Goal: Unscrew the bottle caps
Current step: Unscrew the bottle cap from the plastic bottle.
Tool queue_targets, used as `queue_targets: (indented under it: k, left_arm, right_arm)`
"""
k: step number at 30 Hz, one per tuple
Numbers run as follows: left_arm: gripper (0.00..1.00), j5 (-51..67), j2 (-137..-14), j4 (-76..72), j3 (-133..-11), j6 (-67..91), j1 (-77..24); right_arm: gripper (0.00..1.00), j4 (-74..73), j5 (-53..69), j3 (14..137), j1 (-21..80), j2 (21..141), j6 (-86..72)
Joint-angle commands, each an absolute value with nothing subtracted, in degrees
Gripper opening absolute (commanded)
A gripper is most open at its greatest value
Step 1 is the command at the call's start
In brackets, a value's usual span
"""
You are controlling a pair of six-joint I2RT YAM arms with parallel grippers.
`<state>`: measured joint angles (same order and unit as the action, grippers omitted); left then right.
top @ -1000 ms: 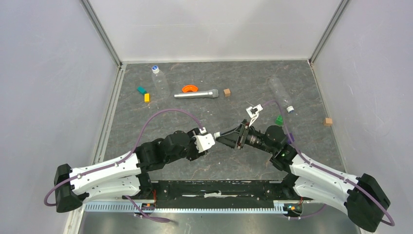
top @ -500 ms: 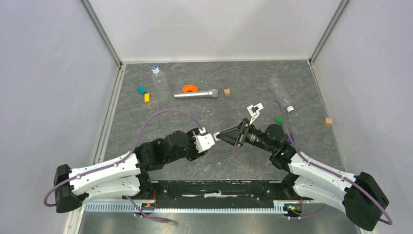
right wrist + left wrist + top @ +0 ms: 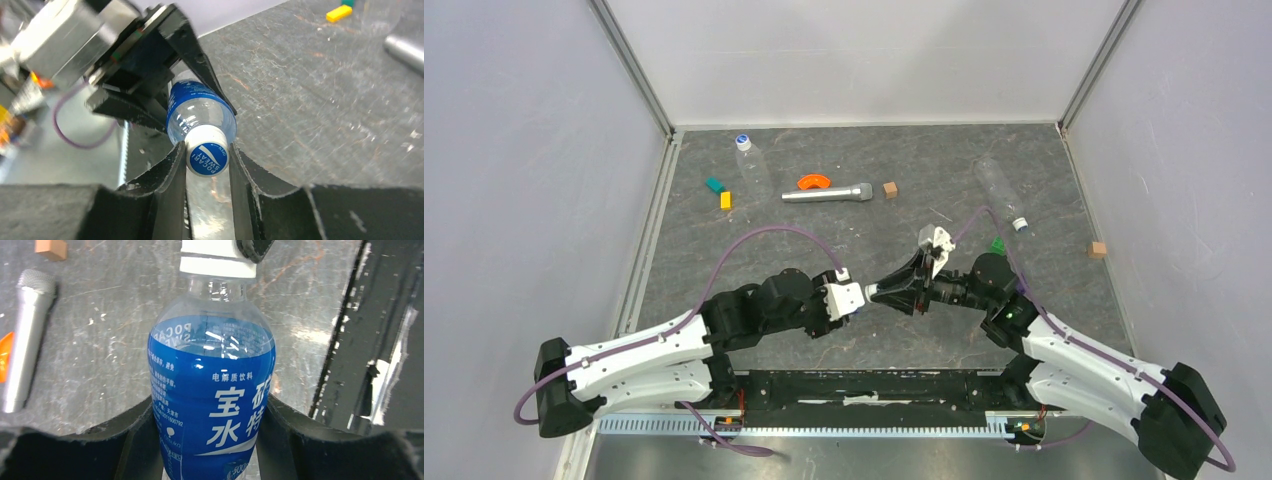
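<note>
My left gripper (image 3: 210, 440) is shut on the body of the short blue-label bottle (image 3: 212, 390), held off the table between the two arms. Its white-rimmed, blue-topped cap (image 3: 207, 157) points at my right gripper (image 3: 207, 165), whose fingers press the cap on both sides. In the top view the two grippers (image 3: 861, 298) (image 3: 876, 292) meet tip to tip near the table's middle front. A clear bottle (image 3: 752, 172) with its cap (image 3: 743, 140) lies at the back left. Another clear bottle (image 3: 999, 188) with its cap (image 3: 1021, 226) lies at the back right.
A silver microphone-like cylinder (image 3: 827, 192) and an orange curved piece (image 3: 813, 181) lie at the back centre. Brown cubes (image 3: 890, 189) (image 3: 1098, 249), a green block (image 3: 997, 245) and teal and yellow blocks (image 3: 715, 185) (image 3: 725, 200) are scattered about. Grey walls close three sides.
My right gripper has closed from open onto the cap, and its wrist has turned. The left gripper keeps its hold on the bottle.
</note>
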<state>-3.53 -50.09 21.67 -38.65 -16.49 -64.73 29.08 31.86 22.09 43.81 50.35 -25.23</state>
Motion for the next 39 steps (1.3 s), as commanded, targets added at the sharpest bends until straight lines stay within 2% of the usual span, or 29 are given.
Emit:
queue_targets:
  k: [1, 6, 8, 11, 14, 16, 22, 27, 34, 39]
  left_arm:
    - [0.04, 8.92, -49.85, 17.93, -40.31, -15.83, -65.10]
    - [0.04, 10.81, -49.01, 16.76, -40.44, -15.69, -65.11]
    - [0.04, 9.26, -48.70, 17.30, -40.37, -15.83, -65.07]
    - [0.04, 4.05, -48.04, 17.70, -39.46, -15.80, -65.09]
    - [0.04, 0.17, -47.47, 18.38, -38.40, -14.86, -65.09]
    - [0.04, -1.45, -47.20, 17.26, -37.39, -14.71, -65.07]
    - [0.03, -7.60, -50.00, 13.94, -37.87, -15.40, -65.17]
    - [0.02, -8.86, -51.46, 14.37, -38.95, -16.70, -65.18]
    - [0.02, -9.31, -49.93, 15.81, -38.33, -15.50, -65.14]
    - [0.02, -9.92, -48.86, 16.06, -37.66, -15.34, -65.21]
  right_arm:
    - [0.30, 20.56, 42.30, 26.29, 44.11, 49.38, 2.08]
    - [0.37, 14.77, 42.02, 29.21, 44.10, 49.29, 12.94]
    - [0.53, 14.45, 38.77, 29.62, 44.12, 48.83, 11.74]
    - [0.66, 10.98, 29.88, 29.83, 44.12, 46.74, 3.31]
    - [0.81, 8.48, 27.57, 27.04, 44.16, 41.95, -3.27]
    - [0.87, 10.55, 26.16, 23.70, 44.14, 38.44, -9.00]
    - [0.89, 24.59, 17.76, 15.23, 44.17, 34.03, -27.59]
    - [0.89, 26.26, 7.32, 14.69, 44.11, 38.15, -39.03]
    - [0.89, 34.78, 13.46, 15.60, 44.12, 41.13, -46.31]
    - [0.89, 30.31, 13.68, 17.91, 44.08, 40.39, -46.51]
